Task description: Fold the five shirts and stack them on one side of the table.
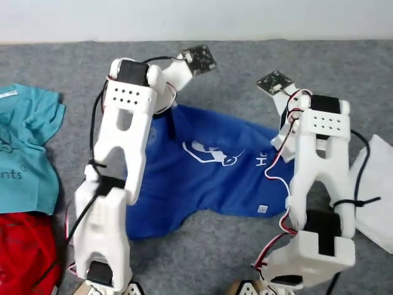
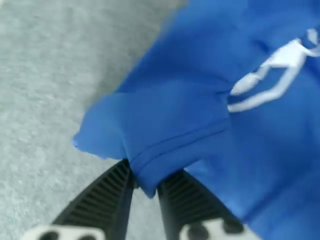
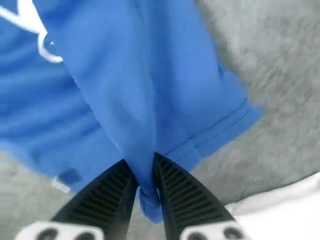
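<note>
A blue shirt (image 1: 209, 172) with a white print lies spread on the grey table between the two white arms. My left gripper (image 2: 145, 187) is shut on a hemmed fold of the blue shirt (image 2: 200, 110) at its far left corner. My right gripper (image 3: 145, 185) is shut on a pinched ridge of the blue shirt (image 3: 140, 100) near its right sleeve. A teal shirt (image 1: 24, 153) lies at the table's left edge, with a red shirt (image 1: 24, 252) just in front of it. A white shirt (image 1: 374, 190) lies at the right edge.
Grey felt table surface (image 1: 245, 61) stretches behind the arms up to a pale wall. The arm bodies stand at the left and right sides of the blue shirt. A strip of white cloth (image 3: 280, 215) lies close by my right gripper.
</note>
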`<move>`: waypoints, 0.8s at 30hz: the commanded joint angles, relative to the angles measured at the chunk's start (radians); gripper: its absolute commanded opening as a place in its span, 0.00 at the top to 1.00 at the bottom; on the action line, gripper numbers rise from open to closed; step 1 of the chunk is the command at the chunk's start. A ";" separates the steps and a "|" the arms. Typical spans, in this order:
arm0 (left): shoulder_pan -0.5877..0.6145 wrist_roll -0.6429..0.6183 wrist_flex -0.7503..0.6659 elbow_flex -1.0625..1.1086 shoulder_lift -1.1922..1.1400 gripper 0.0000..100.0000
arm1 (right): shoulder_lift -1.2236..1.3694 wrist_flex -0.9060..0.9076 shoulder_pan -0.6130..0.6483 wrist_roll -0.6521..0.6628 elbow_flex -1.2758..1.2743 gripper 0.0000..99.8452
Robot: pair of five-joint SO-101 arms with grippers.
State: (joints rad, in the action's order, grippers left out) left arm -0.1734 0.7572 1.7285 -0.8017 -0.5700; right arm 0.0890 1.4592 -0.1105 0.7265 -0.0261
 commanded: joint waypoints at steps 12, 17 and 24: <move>-0.009 0.069 0.028 0.722 0.603 1.00 | -0.091 0.277 -0.008 0.031 0.054 0.99; -0.005 0.068 0.028 0.868 0.730 1.00 | -0.097 0.325 -0.074 0.094 0.054 0.99; -0.011 0.048 0.029 1.033 0.913 1.00 | -0.165 0.326 -0.101 0.123 -0.040 0.99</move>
State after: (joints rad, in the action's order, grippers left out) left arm -0.1749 0.8170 1.7269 0.2033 0.2493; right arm 0.0061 1.7476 -0.2117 0.8293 -0.0368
